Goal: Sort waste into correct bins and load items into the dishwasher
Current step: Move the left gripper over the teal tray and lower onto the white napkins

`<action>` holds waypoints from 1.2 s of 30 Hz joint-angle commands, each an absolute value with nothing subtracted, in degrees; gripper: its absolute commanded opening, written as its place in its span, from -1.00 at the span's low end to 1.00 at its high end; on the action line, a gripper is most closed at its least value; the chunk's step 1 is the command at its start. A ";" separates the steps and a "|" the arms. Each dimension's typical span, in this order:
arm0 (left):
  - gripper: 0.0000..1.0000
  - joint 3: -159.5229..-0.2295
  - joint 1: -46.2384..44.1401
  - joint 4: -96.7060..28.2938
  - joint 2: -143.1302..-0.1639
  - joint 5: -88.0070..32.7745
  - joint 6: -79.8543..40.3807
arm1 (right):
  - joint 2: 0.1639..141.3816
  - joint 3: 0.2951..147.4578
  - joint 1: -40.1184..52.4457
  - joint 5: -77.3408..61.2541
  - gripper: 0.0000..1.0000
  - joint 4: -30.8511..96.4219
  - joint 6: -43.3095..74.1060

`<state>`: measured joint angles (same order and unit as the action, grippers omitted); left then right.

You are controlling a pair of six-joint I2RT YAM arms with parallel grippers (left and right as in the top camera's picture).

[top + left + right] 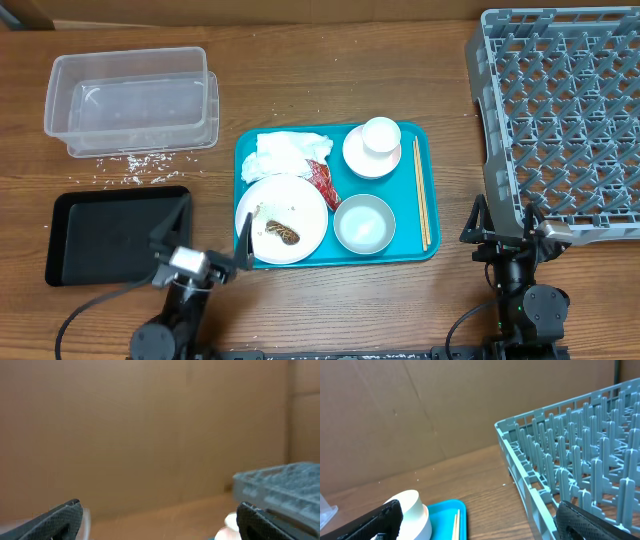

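Observation:
A teal tray (pixel 425 245) holds a white plate (pixel 300 205) with a brown scrap (pixel 283 234), crumpled tissue (pixel 288 155), a red wrapper (pixel 322 178), a white bowl (pixel 364 222), an upturned cup (pixel 380 133) on a second bowl, and chopsticks (pixel 421 190). The grey dish rack (pixel 560 110) stands at the right. My left gripper (pixel 207 235) hovers open at the front, between the black tray (pixel 100 235) and the plate. Beside the rack's near corner, my right gripper (pixel 505 225) is open and empty. The right wrist view shows the cup (pixel 412 510), chopsticks (pixel 456 525) and rack (pixel 580 450).
A clear tub (pixel 130 100) sits at the back left, with loose rice grains (pixel 140 170) scattered on the table in front of it. A brown cardboard wall closes the far side in both wrist views. The left wrist view is blurred, with the rack (pixel 285 485) at its right.

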<state>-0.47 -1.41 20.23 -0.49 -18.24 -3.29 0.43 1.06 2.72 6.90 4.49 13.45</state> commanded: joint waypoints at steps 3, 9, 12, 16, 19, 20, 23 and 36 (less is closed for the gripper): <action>1.00 -0.27 -1.15 19.51 -0.38 -25.54 -4.32 | 0.23 0.47 2.55 7.42 1.00 4.16 13.06; 1.00 -0.27 -1.15 7.94 -0.38 -18.59 -3.62 | 0.23 0.47 2.55 7.44 1.00 4.16 13.06; 1.00 -0.27 -1.15 6.63 -0.38 -15.29 -3.62 | 0.23 0.47 2.55 7.44 1.00 4.16 13.06; 1.00 -0.27 -1.17 9.08 -0.38 -15.51 -5.23 | 0.23 0.47 2.55 7.42 1.00 4.14 13.06; 1.00 -0.27 -1.15 12.03 -0.38 -22.04 -8.34 | 0.23 0.47 2.55 7.42 1.00 4.16 13.06; 1.00 -0.27 -1.15 13.17 -0.38 -25.58 -8.40 | 0.23 0.47 2.55 7.42 1.00 4.16 13.06; 0.99 -0.27 -1.15 16.73 -0.38 -33.85 -9.61 | 0.23 0.47 2.55 7.42 1.00 4.16 13.06; 1.00 -17.85 -1.13 -0.69 -5.06 -32.82 -8.73 | 0.23 0.47 2.55 7.42 1.00 4.14 13.06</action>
